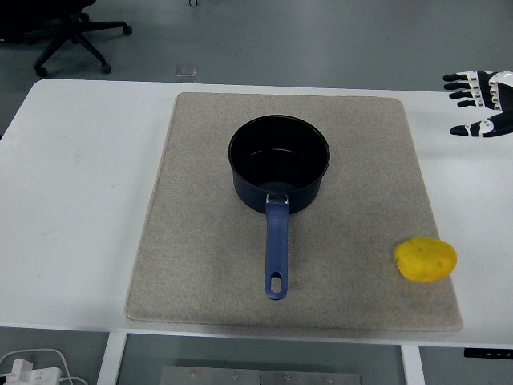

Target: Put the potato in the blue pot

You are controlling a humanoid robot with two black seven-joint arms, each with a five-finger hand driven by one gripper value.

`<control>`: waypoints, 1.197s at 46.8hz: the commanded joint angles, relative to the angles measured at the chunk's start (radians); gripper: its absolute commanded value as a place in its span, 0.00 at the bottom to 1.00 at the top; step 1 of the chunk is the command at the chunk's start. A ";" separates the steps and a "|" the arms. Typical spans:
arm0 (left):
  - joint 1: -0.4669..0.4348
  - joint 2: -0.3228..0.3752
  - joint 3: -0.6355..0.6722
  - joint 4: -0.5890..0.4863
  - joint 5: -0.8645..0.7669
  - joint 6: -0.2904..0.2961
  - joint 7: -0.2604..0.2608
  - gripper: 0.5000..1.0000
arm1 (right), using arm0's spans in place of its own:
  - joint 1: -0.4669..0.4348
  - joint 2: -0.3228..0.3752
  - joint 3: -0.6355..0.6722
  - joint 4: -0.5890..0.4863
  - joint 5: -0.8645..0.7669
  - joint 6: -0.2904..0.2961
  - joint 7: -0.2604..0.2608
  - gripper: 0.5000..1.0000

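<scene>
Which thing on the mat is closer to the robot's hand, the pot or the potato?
The yellow potato, at the beige mat's near right corner, is slightly closer to the right hand than the dark blue pot in the middle.

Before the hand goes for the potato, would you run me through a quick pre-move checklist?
1. Potato in plain sight near the mat's right edge, nothing over it: ok.
2. Blue pot upright, no lid, nothing inside: ok.
3. Right hand fingers spread, holding nothing: ok.
4. Pot handle points at the near edge, away from the potato: ok.
5. Right hand above the potato: not ok, it is far back at the right edge.
</scene>
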 commanded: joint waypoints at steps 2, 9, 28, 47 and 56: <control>0.000 0.000 0.000 0.001 -0.001 0.000 0.001 0.99 | -0.031 -0.042 0.004 0.037 -0.049 0.000 0.023 0.86; 0.000 0.000 0.000 0.001 -0.001 0.000 0.001 0.99 | -0.075 -0.088 0.004 0.071 -0.064 -0.003 0.062 0.86; -0.001 0.000 0.000 0.001 -0.001 0.000 0.001 0.99 | -0.184 -0.192 0.002 0.111 -0.135 -0.002 0.177 0.86; -0.009 0.000 0.000 0.006 -0.001 0.003 0.001 0.99 | -0.221 -0.336 -0.010 0.315 -0.176 -0.012 0.139 0.86; -0.010 0.000 -0.001 0.018 -0.001 0.005 0.001 0.99 | -0.221 -0.431 -0.010 0.402 -0.174 -0.011 0.115 0.86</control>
